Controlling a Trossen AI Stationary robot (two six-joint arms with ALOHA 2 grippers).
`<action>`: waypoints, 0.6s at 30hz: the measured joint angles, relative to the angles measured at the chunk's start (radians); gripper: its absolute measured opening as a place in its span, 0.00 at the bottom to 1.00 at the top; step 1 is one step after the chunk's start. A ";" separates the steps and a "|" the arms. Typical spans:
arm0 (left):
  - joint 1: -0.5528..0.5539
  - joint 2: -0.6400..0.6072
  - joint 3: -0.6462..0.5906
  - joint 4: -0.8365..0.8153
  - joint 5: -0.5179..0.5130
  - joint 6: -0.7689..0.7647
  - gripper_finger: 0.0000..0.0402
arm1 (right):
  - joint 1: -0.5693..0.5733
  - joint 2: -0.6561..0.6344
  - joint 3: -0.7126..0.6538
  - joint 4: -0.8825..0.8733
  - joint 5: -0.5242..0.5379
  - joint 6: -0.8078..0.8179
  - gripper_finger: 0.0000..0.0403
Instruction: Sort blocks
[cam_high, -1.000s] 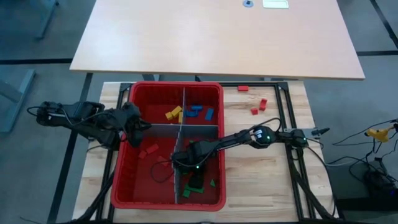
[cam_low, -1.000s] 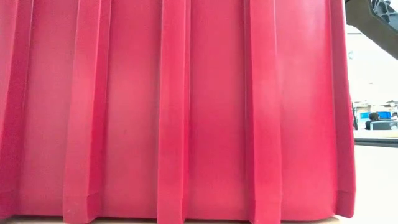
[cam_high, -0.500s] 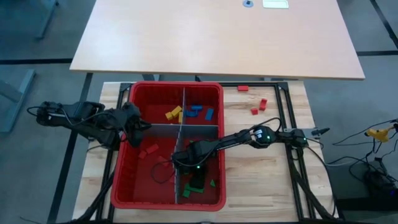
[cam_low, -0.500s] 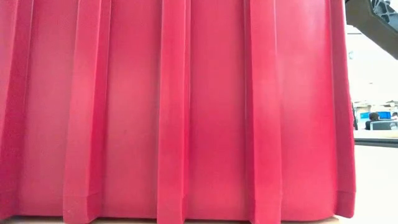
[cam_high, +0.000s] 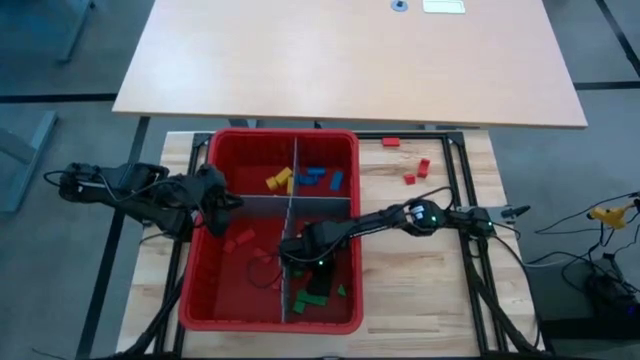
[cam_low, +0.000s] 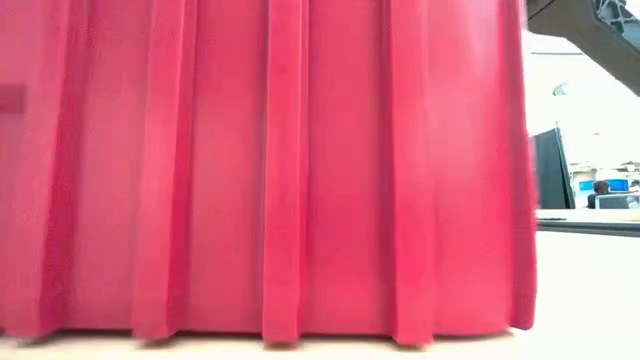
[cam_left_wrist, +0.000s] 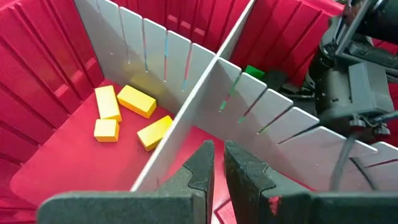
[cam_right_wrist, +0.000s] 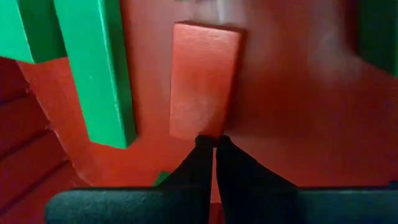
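We see a large pale tabletop (cam_high: 350, 60) filling the upper half of the high view, and below it the wooden work table (cam_high: 420, 290) that carries the red bin (cam_high: 205, 290) at centre frame; in the low view the bin's ribbed wall fills nearly the whole picture. Grey slotted dividers (cam_high: 292, 215) split the bin into four compartments. The right arm reaches in from the right edge of the frame, and the right gripper (cam_high: 313, 283) is down in the lower right compartment; in its wrist view the two dark fingertips (cam_right_wrist: 200, 149) are pressed together, nothing between them, their tips at the near end of a red block (cam_right_wrist: 204, 81) lying flat on the bin floor, with a green block (cam_right_wrist: 102, 68) just beside it. The left arm comes from the left edge, and the left gripper (cam_high: 222, 203) sits at the bin's left rim, over the divider; its fingers (cam_left_wrist: 202, 165) stand nearly together with a thin gap, holding nothing. Yellow blocks (cam_high: 280, 182) and blue blocks (cam_high: 322, 179) lie in the two upper compartments, red blocks (cam_high: 240, 242) in the lower left, green ones (cam_high: 305, 306) in the lower right. Three loose red blocks (cam_high: 412, 170) lie on the wooden table at upper right of the bin.
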 joint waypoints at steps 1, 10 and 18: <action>0.000 0.000 0.000 0.001 0.000 0.000 0.06 | -0.002 -0.002 0.003 0.000 0.003 -0.002 0.00; 0.000 0.000 -0.001 0.001 0.000 0.000 0.06 | -0.003 -0.026 0.012 -0.006 -0.001 0.004 0.00; 0.000 0.000 -0.001 0.001 0.000 0.000 0.06 | 0.001 -0.063 0.014 0.052 -0.009 -0.011 0.03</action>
